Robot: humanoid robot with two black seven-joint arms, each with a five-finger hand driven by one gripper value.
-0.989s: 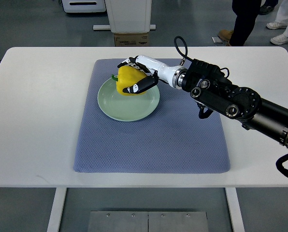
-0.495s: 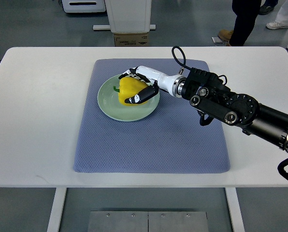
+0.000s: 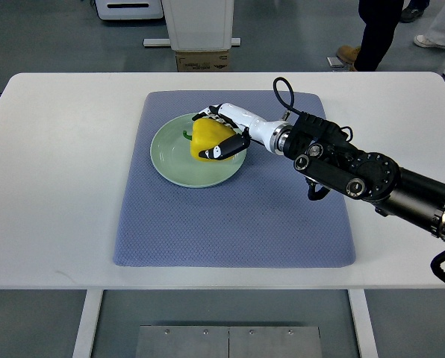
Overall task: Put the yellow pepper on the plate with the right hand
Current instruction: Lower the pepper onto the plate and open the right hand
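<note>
Right robot hand [image 3: 224,134]: my fingers are wrapping the yellow pepper [image 3: 209,139] – white fingers curving over its far side, the black-tipped thumb pressing across its near side. I am grasping it.
Yellow pepper: it is sitting over the right half of the plate [image 3: 170,160], its green stem pointing left toward the plate's centre. Whether its underside is touching the plate or just above it, I cannot tell.
Plate: pale green and round, it is lying on the upper middle of the blue mat [image 3: 230,216], with the left and near parts of its surface showing bare.
Blue mat: it is covering the middle of the white desk [image 3: 58,171], squared to the desk edges.
My right arm [image 3: 357,171]: it is coming in from the right edge and reaching diagonally up-left across the mat – black joints and a looping cable near the wrist, then a white forearm section leading to my hand.
Background: beyond the far desk edge a person's legs and shoes [image 3: 375,33] are standing on the grey floor, beside a white pedestal base [image 3: 198,26].
</note>
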